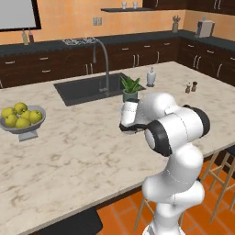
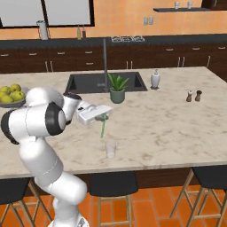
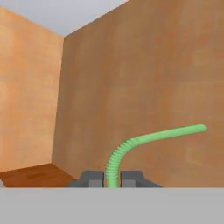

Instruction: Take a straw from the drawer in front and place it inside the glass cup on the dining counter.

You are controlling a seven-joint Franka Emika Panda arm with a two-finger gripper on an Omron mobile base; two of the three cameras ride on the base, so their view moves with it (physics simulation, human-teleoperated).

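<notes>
**Straw in hand above the cup, insertion outstanding**

The straw [image 2: 103,127] is pale green, thin, with a ribbed bend near the grip in the hand view; it hangs down from the hand [image 2: 103,117], whose fingers are closed narrowly on it. Its lower end sits just above the glass cup [image 2: 110,149], not yet inside. The cup stands upright near the front edge of the counter [image 2: 177,128]. Judged: retrieval complete; lowering and release remain. A potted plant [image 2: 117,88] stands behind.
</notes>
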